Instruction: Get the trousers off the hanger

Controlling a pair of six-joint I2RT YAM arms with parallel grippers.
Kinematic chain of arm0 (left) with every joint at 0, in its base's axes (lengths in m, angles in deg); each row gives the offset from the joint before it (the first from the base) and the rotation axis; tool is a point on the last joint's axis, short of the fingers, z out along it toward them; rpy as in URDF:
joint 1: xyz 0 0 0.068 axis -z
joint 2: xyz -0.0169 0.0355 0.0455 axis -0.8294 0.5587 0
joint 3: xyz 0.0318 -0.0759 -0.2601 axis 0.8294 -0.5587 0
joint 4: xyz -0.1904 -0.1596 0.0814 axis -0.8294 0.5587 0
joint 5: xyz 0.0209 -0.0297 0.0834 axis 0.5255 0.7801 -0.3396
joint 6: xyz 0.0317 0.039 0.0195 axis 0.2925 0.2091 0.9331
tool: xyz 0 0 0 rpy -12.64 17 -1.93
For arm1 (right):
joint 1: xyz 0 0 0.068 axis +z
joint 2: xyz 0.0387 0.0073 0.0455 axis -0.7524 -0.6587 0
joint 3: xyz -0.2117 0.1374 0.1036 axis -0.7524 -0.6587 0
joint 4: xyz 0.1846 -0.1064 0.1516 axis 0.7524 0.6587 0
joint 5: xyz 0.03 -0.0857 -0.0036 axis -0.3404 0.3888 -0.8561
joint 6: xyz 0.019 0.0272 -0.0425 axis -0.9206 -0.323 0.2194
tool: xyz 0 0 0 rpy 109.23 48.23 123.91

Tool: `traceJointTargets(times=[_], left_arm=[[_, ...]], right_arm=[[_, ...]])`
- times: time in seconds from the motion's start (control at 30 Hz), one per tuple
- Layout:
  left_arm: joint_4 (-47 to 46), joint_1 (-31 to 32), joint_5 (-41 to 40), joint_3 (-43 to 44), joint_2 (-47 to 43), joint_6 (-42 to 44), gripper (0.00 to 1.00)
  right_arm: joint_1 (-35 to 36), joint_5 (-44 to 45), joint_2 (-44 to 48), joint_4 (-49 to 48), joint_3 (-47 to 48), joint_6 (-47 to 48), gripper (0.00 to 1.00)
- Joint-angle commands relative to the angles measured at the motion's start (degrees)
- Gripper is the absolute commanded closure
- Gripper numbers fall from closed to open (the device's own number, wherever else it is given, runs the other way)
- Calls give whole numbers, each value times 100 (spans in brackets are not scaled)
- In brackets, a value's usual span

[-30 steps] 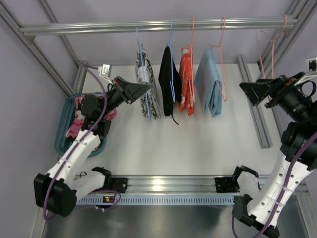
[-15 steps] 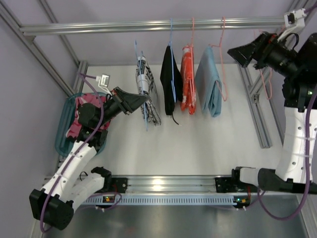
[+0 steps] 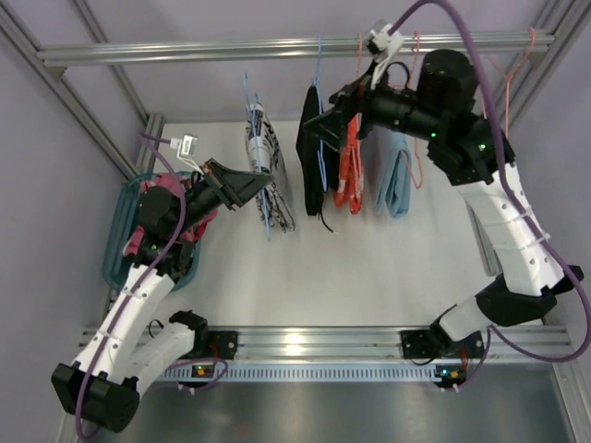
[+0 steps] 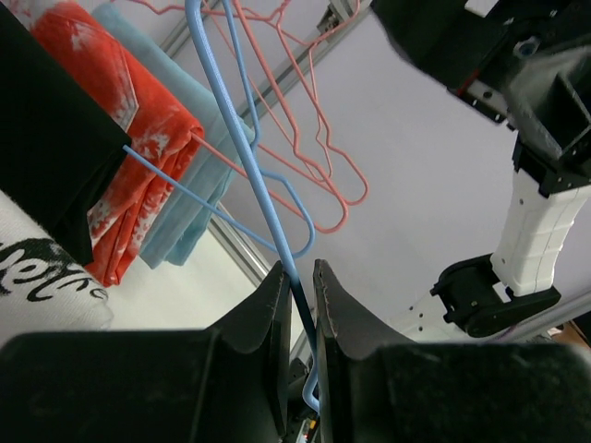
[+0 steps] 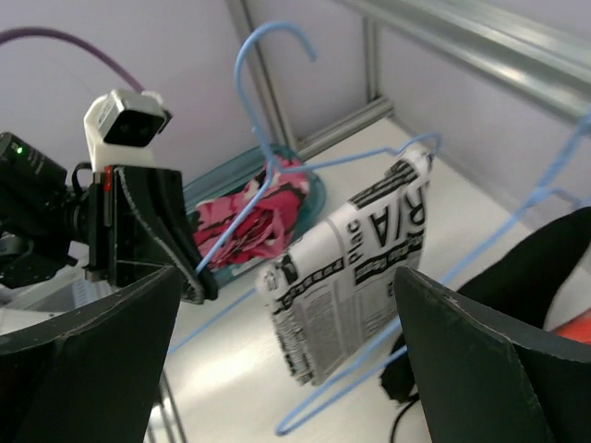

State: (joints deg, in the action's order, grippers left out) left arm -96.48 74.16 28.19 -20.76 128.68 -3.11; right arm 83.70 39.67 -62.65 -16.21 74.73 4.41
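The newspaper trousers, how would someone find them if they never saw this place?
Find the metal rail across the back and the row hanging below it. At the row's left end, beside the black garment, the white trousers hang on a blue hanger pinched by the left gripper. Only they carry black newspaper-style print.

You have a black garment (image 3: 310,171), an orange-red printed garment (image 3: 350,180) and a light blue garment (image 3: 400,189) hanging side by side from the aluminium rail (image 3: 185,51), a bare pink hanger (image 3: 532,37) further right, and a teal basket (image 3: 112,251) at the left of the table (image 3: 369,268).
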Motion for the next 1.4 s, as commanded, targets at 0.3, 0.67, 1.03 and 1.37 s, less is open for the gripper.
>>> traceJointTargets(times=[0.3, 0.67, 1.03, 1.37], left_arm=[[-1057, -82, -79, 650, -151, 280, 100], [-1057, -73, 9, 579, -344, 333, 100], [-1048, -64, 220, 553, -538, 500, 100], [357, -73, -176, 676, -784, 1114, 80]], right_arm=[[1634, 939, -731, -899, -70, -883, 9], [1635, 359, -1417, -1312, 89, -1630, 23], [1652, -18, -1672, -1523, 212, -2008, 73], [1687, -449, -1471, -1743, 107, -2562, 100]])
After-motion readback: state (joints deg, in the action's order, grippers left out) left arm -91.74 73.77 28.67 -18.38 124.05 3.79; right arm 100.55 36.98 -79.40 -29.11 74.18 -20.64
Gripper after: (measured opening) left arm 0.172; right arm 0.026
